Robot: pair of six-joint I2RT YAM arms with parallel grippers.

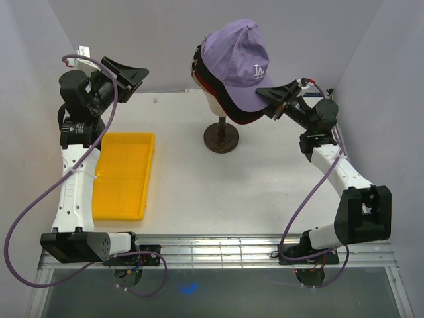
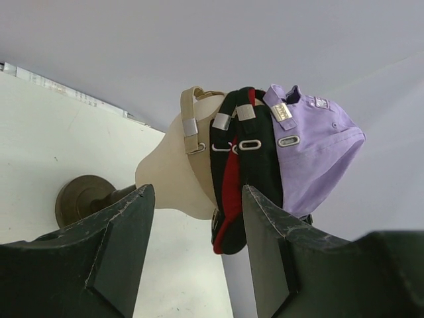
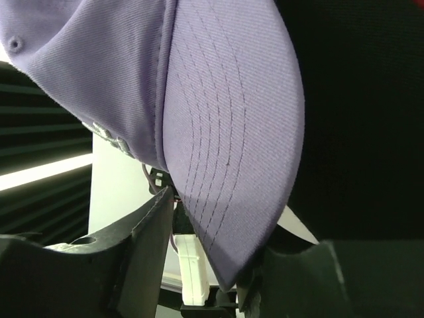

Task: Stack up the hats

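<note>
Several hats (image 2: 246, 173) sit nested on the mannequin head (image 2: 169, 182), their stacking form by the desk's (image 1: 265, 192) far edge, with the lavender cap (image 1: 235, 56) on top. The right hand (image 1: 273, 103) has its jaws parted loosely around the brim (image 3: 232, 146), likely releasing. The left hand (image 1: 132, 74) is open and empty, clear at the far-left corner.

Overhead camera looks down; both wrist cameras face the hats (image 1: 233, 66).

Plain white walls (image 1: 132, 26) close around my white table (image 1: 232, 192); even light, and a slatted metal strip (image 1: 218, 252) along its near edge.
</note>
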